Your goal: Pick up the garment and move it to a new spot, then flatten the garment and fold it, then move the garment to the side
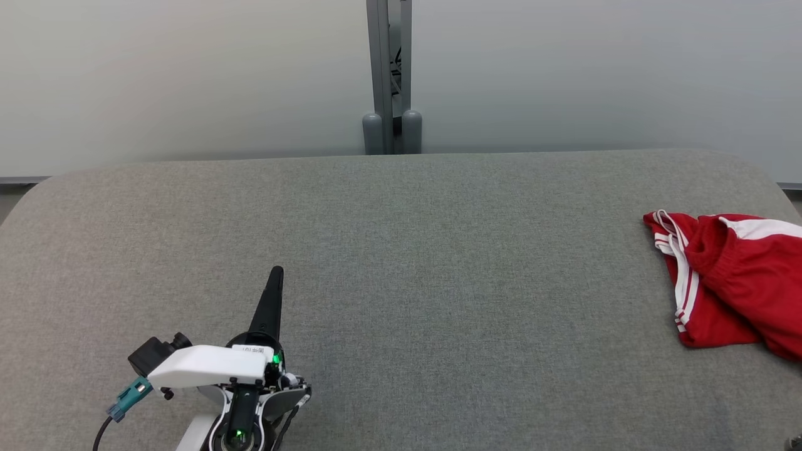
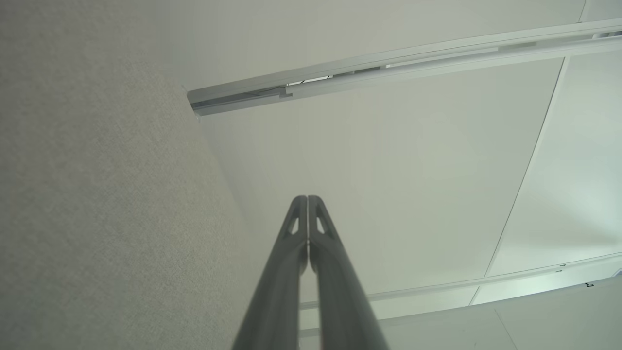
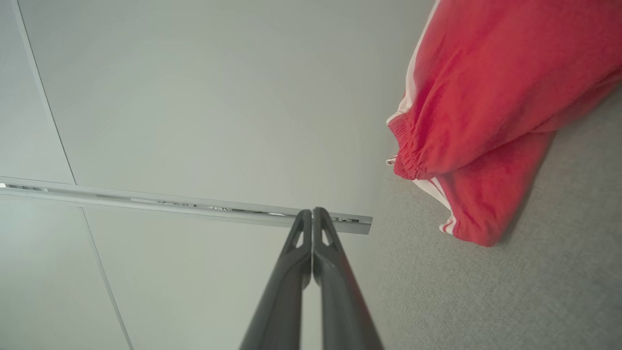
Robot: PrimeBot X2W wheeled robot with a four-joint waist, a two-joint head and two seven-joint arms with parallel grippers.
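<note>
Fingers pressed flat together on my left gripper (image 1: 276, 272), which sits low at the near left of the grey padded table (image 1: 438, 250), pointing away from me and carrying nothing. Well apart from it, at the far right edge, lies the garment (image 1: 727, 282): red shorts with white stripes, crumpled and partly doubled over. I judge it light, limp and easy to pinch, and the gathered waistband (image 3: 413, 163) looks the firmest hold. My right gripper (image 3: 311, 211) is likewise closed and empty, near the cloth without touching it.
</note>
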